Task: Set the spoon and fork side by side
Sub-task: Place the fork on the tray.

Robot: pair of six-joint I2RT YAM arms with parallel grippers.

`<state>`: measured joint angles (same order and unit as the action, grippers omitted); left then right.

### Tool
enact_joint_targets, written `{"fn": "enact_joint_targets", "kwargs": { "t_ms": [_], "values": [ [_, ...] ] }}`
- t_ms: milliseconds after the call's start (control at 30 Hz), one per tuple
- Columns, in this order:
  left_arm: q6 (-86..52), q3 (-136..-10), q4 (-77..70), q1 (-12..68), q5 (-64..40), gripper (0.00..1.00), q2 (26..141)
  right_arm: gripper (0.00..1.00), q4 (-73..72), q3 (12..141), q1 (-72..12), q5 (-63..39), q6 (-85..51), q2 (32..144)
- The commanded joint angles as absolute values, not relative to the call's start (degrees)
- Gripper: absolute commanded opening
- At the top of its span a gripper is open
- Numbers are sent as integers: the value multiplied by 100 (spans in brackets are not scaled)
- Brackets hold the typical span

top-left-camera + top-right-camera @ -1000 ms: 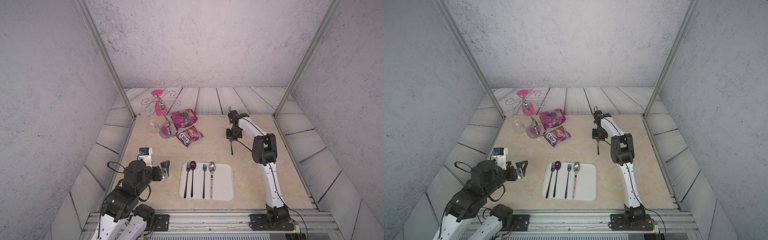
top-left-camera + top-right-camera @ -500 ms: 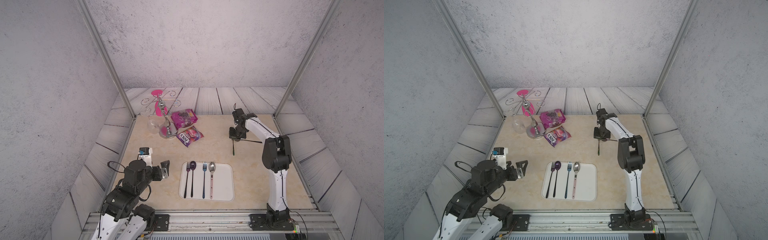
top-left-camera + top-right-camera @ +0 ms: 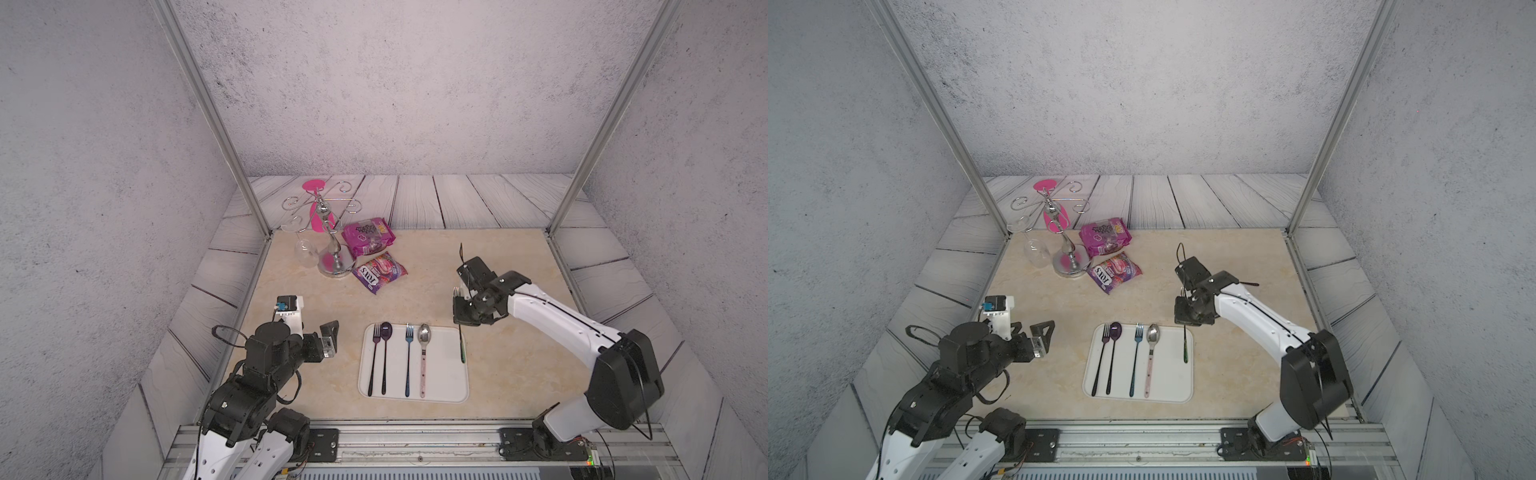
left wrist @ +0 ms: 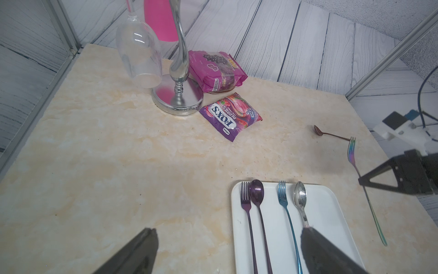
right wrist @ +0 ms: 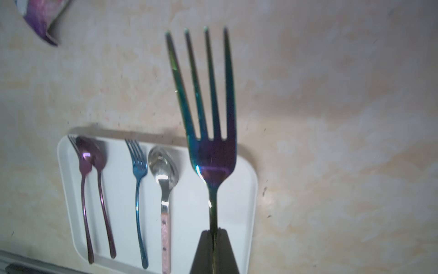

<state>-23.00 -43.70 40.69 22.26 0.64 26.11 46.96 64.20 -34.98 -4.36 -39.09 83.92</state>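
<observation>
My right gripper (image 5: 214, 233) is clamped tight on the neck of the iridescent fork (image 5: 211, 151). The fork hangs at the 3 o'clock edge of the white tray (image 3: 446, 370), tines toward 12 o'clock and handle sloping down toward 6. I cannot tell whether the handle tip touches the rim.

On the tray I see two pairs lying parallel: a purple fork (image 3: 376, 353) just beside a purple spoon (image 3: 385, 353), then a blue fork (image 3: 409, 353) beside a silver spoon (image 3: 423, 353) with a pink handle.

A small brown spoon (image 4: 318, 131) lies on the tabletop at about 2 o'clock from my right gripper.

My left gripper (image 4: 227, 231) hovers at the tray's 9 o'clock with its jaws spread wide, holding nothing.
</observation>
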Motion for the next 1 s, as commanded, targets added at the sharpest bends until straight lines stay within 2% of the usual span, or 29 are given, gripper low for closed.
{"fn": "enact_joint_targets", "kwargs": {
  "t_ms": [0, 100, 300, 667, 967],
  "values": [
    [-2318, -4315, 4024, 2208, 55, 100, 2519, 0, 4301, 5748, -3932, -395, -5071, 7909],
    [-2325, -4311, 4034, 2206, 18, 100, 2490, 0, 4025, 5358, -4353, -390, -5518, 7838],
    [-2345, -4289, 4056, 2202, -10, 100, 2427, 0, 3677, 5293, -4661, -409, -5716, 8272],
    [-2328, -4289, 4069, 2206, -45, 100, 2435, 0, 3340, 5320, -4693, -445, -5866, 8947],
    [-2332, -4289, 4086, 2206, -60, 100, 2444, 0, 3684, 5604, -4693, -223, -5547, 9207]
  ]
}}
